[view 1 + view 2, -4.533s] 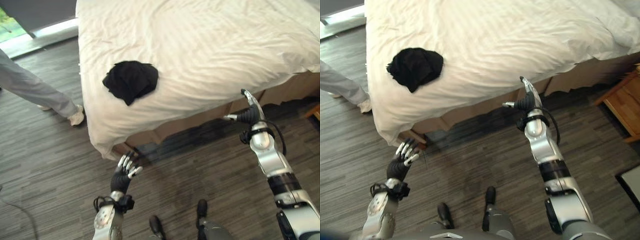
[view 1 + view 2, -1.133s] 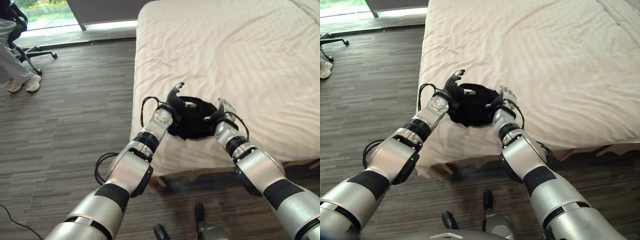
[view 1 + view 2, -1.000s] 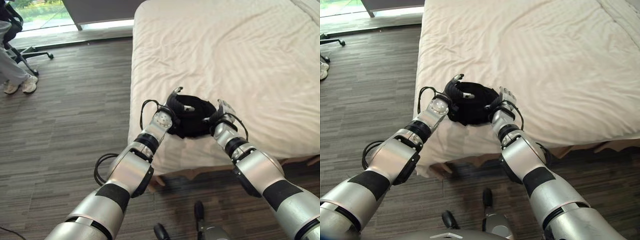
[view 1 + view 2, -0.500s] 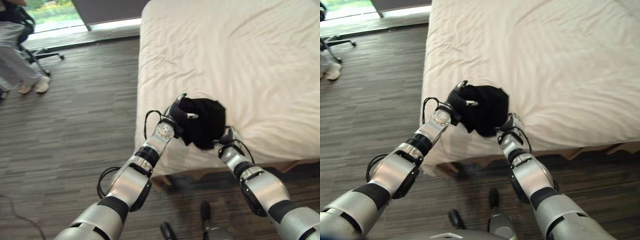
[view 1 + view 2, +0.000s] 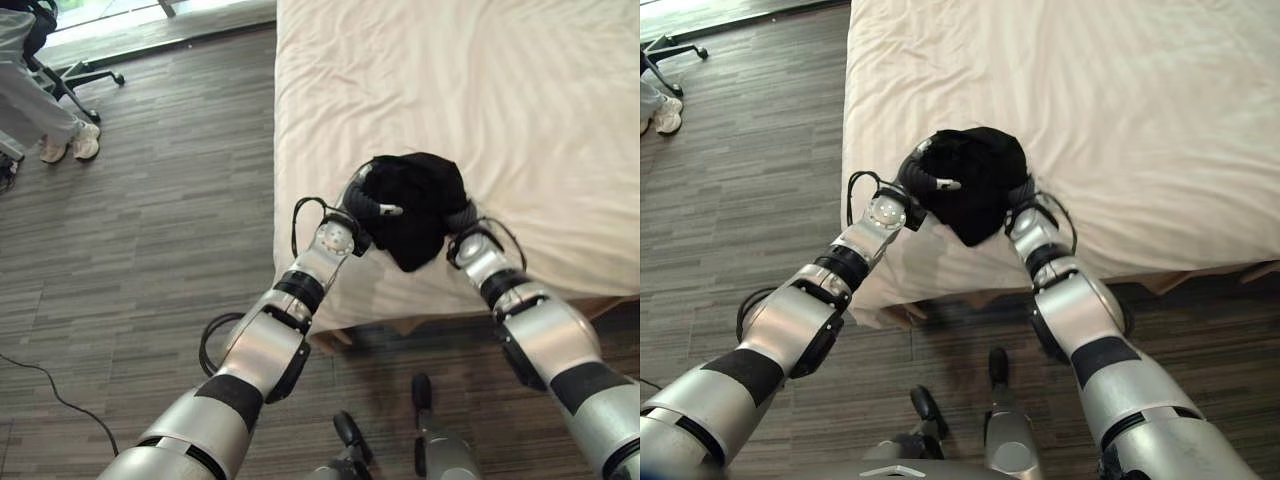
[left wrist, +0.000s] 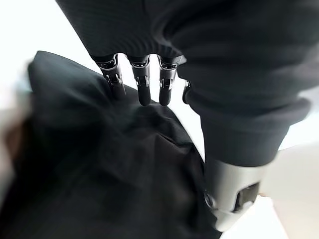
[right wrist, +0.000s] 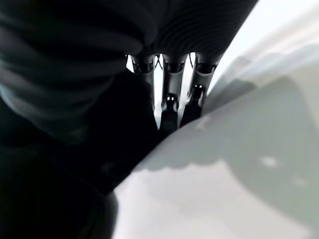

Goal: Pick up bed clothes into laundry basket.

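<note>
garment (image 5: pixel 415 205) between both hands | above bed (image 5: pixel 520 90) edge | person (image 5: pixel 40 90) far left

Both eye views look steeply down from the robot's head, sharing the bed (image 5: pixel 520 110) toward 12 to 2 o'clock and the floor (image 5: pixel 150 230) toward 9 o'clock. Each wrist view looks along its own hand from very close into the black clothes (image 5: pixel 975 190).
</note>
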`<state>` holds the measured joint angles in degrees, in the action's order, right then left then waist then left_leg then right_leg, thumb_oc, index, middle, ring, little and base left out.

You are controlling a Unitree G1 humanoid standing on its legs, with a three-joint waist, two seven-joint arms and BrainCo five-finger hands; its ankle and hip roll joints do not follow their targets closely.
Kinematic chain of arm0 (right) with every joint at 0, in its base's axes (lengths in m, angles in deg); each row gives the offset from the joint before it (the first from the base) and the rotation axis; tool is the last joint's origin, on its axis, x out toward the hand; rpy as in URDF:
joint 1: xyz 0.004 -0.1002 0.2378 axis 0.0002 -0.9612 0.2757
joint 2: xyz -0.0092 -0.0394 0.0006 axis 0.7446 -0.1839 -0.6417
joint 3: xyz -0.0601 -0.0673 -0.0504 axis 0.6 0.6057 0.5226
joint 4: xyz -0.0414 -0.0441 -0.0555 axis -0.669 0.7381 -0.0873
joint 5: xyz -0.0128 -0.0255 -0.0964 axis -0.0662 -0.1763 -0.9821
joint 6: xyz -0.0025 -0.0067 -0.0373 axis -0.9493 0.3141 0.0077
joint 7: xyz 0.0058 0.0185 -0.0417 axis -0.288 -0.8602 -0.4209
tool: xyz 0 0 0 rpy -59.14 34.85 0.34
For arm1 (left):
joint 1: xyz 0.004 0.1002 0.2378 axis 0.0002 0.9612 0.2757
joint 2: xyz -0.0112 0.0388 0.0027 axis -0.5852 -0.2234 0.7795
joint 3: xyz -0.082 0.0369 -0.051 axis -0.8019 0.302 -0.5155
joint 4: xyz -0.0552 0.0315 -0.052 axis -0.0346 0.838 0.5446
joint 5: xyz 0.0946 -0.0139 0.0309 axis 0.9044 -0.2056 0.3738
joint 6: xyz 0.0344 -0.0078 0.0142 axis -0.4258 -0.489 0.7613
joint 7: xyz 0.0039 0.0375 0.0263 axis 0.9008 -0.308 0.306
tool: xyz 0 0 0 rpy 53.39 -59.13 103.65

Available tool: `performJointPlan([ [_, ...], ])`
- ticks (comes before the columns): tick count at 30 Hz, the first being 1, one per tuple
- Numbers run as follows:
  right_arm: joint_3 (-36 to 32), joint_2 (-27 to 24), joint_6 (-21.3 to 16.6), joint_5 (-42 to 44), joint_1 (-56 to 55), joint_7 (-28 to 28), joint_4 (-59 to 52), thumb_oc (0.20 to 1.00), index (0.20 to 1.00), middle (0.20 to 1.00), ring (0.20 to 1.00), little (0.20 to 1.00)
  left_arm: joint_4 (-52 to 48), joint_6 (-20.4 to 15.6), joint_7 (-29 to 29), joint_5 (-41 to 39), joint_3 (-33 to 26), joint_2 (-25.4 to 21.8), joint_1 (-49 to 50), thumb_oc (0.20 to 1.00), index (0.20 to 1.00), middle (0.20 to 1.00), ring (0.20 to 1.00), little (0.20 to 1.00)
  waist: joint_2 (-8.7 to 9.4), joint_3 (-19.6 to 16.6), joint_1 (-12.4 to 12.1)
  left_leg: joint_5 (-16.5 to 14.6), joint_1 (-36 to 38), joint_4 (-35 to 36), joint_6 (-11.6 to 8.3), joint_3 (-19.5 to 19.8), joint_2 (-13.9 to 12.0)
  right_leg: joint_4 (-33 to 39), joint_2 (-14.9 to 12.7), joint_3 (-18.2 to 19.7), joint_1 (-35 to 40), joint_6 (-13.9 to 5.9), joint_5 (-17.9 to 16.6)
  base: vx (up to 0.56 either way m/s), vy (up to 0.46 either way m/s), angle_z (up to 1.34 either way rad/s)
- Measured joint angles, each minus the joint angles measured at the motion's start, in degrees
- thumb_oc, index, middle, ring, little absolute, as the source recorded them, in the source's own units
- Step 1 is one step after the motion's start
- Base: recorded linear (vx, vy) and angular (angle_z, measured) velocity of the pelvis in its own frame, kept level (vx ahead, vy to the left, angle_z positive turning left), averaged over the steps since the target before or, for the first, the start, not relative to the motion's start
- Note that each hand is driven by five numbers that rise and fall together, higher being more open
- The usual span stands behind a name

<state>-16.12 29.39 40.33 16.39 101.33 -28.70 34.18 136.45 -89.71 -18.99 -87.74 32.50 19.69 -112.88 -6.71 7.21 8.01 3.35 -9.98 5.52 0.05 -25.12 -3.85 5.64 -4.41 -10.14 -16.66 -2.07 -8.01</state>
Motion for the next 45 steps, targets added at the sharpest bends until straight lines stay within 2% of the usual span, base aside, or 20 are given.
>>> performJointPlan([
  [1, 0.2, 1.3, -0.2, -0.8, -3.6, 2.5, -3.0, 0.200, 0.200, 0.200, 0.200, 0.200, -6.1, 0.2, 0.3, 0.2, -0.7, 0.3, 4.6, 1.000, 1.000, 1.000, 1.000, 1.000, 0.39, 0.0, 0.1, 0.0, 0.4, 0.0, -0.05, 0.4, 0.0, 0.0, 0.0, -0.1, 0.3, -0.09, 0.4, -0.02, 0.051, -0.01],
  [2, -4.8, 3.5, -1.9, -2.2, -6.0, 6.1, -5.2, 0.200, 0.200, 0.200, 0.200, 0.200, -10.7, -0.7, 0.8, 0.4, -2.9, -0.5, 7.9, 1.000, 1.000, 1.000, 1.000, 1.000, 1.05, 0.5, 0.6, 0.0, 1.6, 0.0, -0.05, 0.9, 0.0, 0.0, 0.0, 0.1, 1.7, -0.06, 0.7, 0.00, 0.000, 0.00],
  [3, -6.4, 5.6, -2.5, -2.0, -7.2, 10.0, -3.6, 0.200, 0.200, 0.200, 0.200, 0.200, -8.7, -1.1, 0.8, 1.6, -2.0, -0.9, 9.3, 1.000, 1.000, 1.000, 1.000, 1.000, 1.36, 0.7, 0.9, 0.0, 2.9, 0.0, -0.07, 0.6, -0.1, 0.0, 0.0, -0.1, 3.1, 0.08, 1.0, 0.01, 0.010, 0.06],
  [5, -3.1, 5.4, -1.5, -1.3, -2.0, 10.4, 0.5, 0.200, 0.200, 0.200, 0.200, 0.200, -1.2, 0.3, 0.6, 2.4, -1.4, -0.9, 5.7, 1.000, 1.000, 1.000, 1.000, 1.000, 1.35, 0.7, 1.0, -0.1, 2.5, 0.0, 0.02, 0.8, 0.0, 0.0, -0.1, -0.6, 2.9, -0.16, 1.1, 0.03, 0.031, 0.16],
  [8, -2.3, 5.0, 1.5, -0.4, 6.0, 6.8, 4.8, 0.200, 0.200, 0.200, 0.200, 0.200, 5.8, 0.3, 0.2, 2.5, 0.4, -1.6, 0.6, 1.000, 1.000, 1.000, 1.000, 1.000, 1.55, 0.6, 0.8, -1.1, 1.9, 0.0, -0.72, 0.7, -0.3, 0.1, 0.1, -1.2, 2.3, -0.31, 1.0, 0.04, 0.030, 0.04],
  [11, -0.1, 7.1, 1.7, 0.0, 9.7, 4.2, 4.0, 0.200, 0.200, 0.200, 0.200, 0.200, 12.4, 1.2, 0.0, 3.7, 3.0, -2.4, -3.5, 1.000, 1.000, 1.000, 1.000, 1.000, 2.80, -0.2, 1.2, -1.0, 2.0, 0.0, -0.67, -0.8, -0.2, 0.0, 0.0, -0.1, 1.8, -0.33, 0.4, 0.01, 0.017, -0.19],
  [15, 0.9, 12.1, 3.6, 0.0, 10.8, 0.9, 3.0, 0.200, 0.200, 0.200, 0.200, 0.200, 16.1, 2.6, -0.3, 4.7, 4.5, -1.9, -6.3, 1.000, 1.000, 1.000, 1.000, 1.000, 4.31, -1.6, 1.4, -1.0, 2.0, 0.0, -0.67, -1.6, -0.3, 0.0, 0.5, 1.1, 1.2, -0.16, 0.3, -0.01, 0.013, -0.15],
  [18, 1.6, 12.8, 4.0, 0.0, 10.7, -2.0, 1.0, 0.200, 0.200, 0.200, 0.200, 0.200, 16.0, 3.2, -1.2, 4.8, 4.7, -3.8, -8.7, 1.000, 1.000, 1.000, 1.000, 1.000, 4.32, -1.6, 1.4, -1.0, 1.6, 0.0, -0.67, -2.5, -0.4, 0.0, 0.6, 1.6, 0.4, -0.05, 0.0, 0.00, -0.003, -0.09],
  [20, 2.9, 8.3, 1.2, 0.0, 9.2, -5.0, 0.3, 0.200, 0.200, 0.200, 0.200, 0.200, 14.8, 3.2, -2.2, 5.4, 8.2, -4.1, -9.5, 1.000, 1.000, 1.000, 1.000, 1.000, 4.30, -1.9, 0.1, -1.0, 1.0, 0.0, -0.68, -2.1, -0.5, 0.0, 0.5, 1.2, 0.1, -0.06, 0.1, 0.00, -0.005, 0.03],
  [22, 2.0, 7.2, 2.0, 0.0, 7.6, -4.4, -0.3, 0.200, 0.200, 0.200, 0.200, 0.200, 13.1, 3.7, -2.7, 6.5, 8.5, -6.5, -9.5, 1.000, 1.000, 1.000, 1.000, 1.000, 4.53, -2.0, 0.2, -1.0, 1.1, 0.0, -0.67, -2.7, -0.4, 0.0, 0.6, 1.7, -0.1, 0.02, -0.1, -0.02, 0.000, -0.07],
  [23, -2.6, 10.4, -1.0, -2.4, 0.8, 0.8, -2.1, 0.200, 0.200, 0.200, 0.200, 0.200, 7.2, 4.2, -2.5, 6.8, 6.4, -7.3, -6.2, 0.542, 0.542, 0.542, 0.542, 0.542, 4.56, -3.0, 0.6, -1.0, 1.1, 0.0, -0.71, -2.4, -0.4, 0.0, 0.7, 1.9, -0.1, -0.17, 0.2, -0.03, -0.014, -0.05],
  [24, -3.5, 11.5, -2.2, -2.1, -2.3, 3.1, -2.4, 0.200, 0.200, 0.200, 0.200, 0.200, 5.8, 3.2, -2.6, 7.0, 7.2, -8.0, -5.1, 0.294, 0.294, 0.294, 0.294, 0.294, 4.55, -3.0, 0.5, -0.9, 1.6, 0.0, -0.65, -2.6, -0.5, 0.0, 0.7, 1.8, 0.5, -0.08, 0.2, -0.03, -0.012, -0.04],
  [25, -2.6, 12.0, -1.7, -2.0, -2.7, 3.3, 0.0, 0.200, 0.200, 0.200, 0.200, 0.200, 6.5, 3.2, -2.9, 7.6, 8.4, -7.9, -5.7, 0.200, 0.200, 0.200, 0.200, 0.200, 4.53, -3.0, 0.3, -0.9, 1.6, 0.0, -0.62, -2.6, -0.5, 0.0, 0.7, 1.8, 0.5, -0.08, 0.2, -0.04, 0.004, -0.06],
  [30, 0.4, 11.2, -2.6, -2.1, -2.1, 5.4, 1.3, 0.200, 0.200, 0.200, 0.200, 0.200, 16.4, 4.3, -5.3, 16.0, 20.7, -6.7, -2.2, 0.200, 0.200, 0.200, 0.200, 0.200, 4.13, -3.6, -0.2, -0.9, 1.1, 0.0, -0.62, -2.8, -0.3, 0.0, 0.6, 2.4, -0.5, -0.09, 0.2, -0.03, 0.009, -0.04],
  [38, 0.0, 12.7, 0.5, -1.4, 2.4, 0.5, -3.0, 0.200, 0.200, 0.200, 0.200, 0.200, 14.5, 7.9, -11.3, 23.0, 27.2, -10.6, -5.2, 0.200, 0.200, 0.200, 0.200, 0.200, 3.06, -3.5, -0.3, -0.9, -1.1, 0.0, -0.61, -4.4, -0.6, 0.0, 0.9, 3.5, -3.6, -0.51, -0.1, -0.04, -0.002, -0.09],
  [39, -0.9, 11.1, 0.1, -0.9, 1.5, -1.2, -3.6, 0.200, 0.200, 0.200, 0.200, 0.200, 13.8, 8.5, -11.9, 24.2, 26.7, -10.8, -5.1, 0.200, 0.200, 0.200, 0.200, 0.200, 3.05, -3.6, 0.2, -1.0, -1.2, 0.0, -0.69, -4.4, -0.6, -0.2, 1.0, 3.9, -4.0, -0.51, -0.2, 0.00, 0.000, 0.00],
  [40, -0.4, 5.5, -3.4, -1.0, -1.9, -4.8, -8.2, 0.200, 0.200, 0.200, 0.200, 0.200, 10.6, 8.1, -12.8, 24.4, 27.0, -10.6, -5.0, 0.200, 0.200, 0.200, 0.200, 0.200, 2.59, -3.4, -1.0, -1.0, -1.5, 0.0, -0.71, -3.8, -0.5, -1.0, 0.9, 3.4, -4.1, -0.45, 0.3, -0.03, -0.039, 0.14],
  [41, 1.4, 0.3, -3.0, -1.2, -3.9, -5.6, -9.2, 0.200, 0.200, 0.200, 0.200, 0.200, 6.2, 7.9, -13.4, 24.4, 27.2, -11.0, -4.9, 0.200, 0.200, 0.200, 0.200, 0.200, 2.47, -3.3, -1.7, -0.9, -1.5, 0.0, -0.66, -3.4, -0.5, -1.2, 0.8, 2.8, -4.1, -0.44, 0.5, -0.03, -0.038, 0.10],
  [44, -5.8, 9.6, -3.8, -4.7, -10.1, 2.6, -13.1, 0.200, 0.200, 0.200, 0.200, 0.200, 1.2, 9.4, -13.9, 24.7, 23.5, -11.0, -2.0, 0.200, 0.200, 0.200, 0.200, 0.200, 2.30, -2.9, 0.6, -0.9, -0.6, 0.0, -0.65, -4.2, -0.5, -1.2, 0.9, 3.7, -3.6, -0.22, 0.2, -0.03, -0.017, -0.17],
  [45, -4.9, 11.3, -5.2, -5.2, -11.3, 7.2, -12.4, 0.200, 0.200, 0.200, 0.200, 0.200, 3.4, 8.9, -14.3, 24.7, 22.1, -11.0, -1.5, 0.200, 0.200, 0.200, 0.200, 0.200, 1.91, -2.6, 1.1, -0.9, 0.1, 0.0, -0.65, -4.3, -0.5, -0.8, 1.0, 4.4, -2.9, -0.20, 0.2, -0.02, -0.017, -0.18],
])
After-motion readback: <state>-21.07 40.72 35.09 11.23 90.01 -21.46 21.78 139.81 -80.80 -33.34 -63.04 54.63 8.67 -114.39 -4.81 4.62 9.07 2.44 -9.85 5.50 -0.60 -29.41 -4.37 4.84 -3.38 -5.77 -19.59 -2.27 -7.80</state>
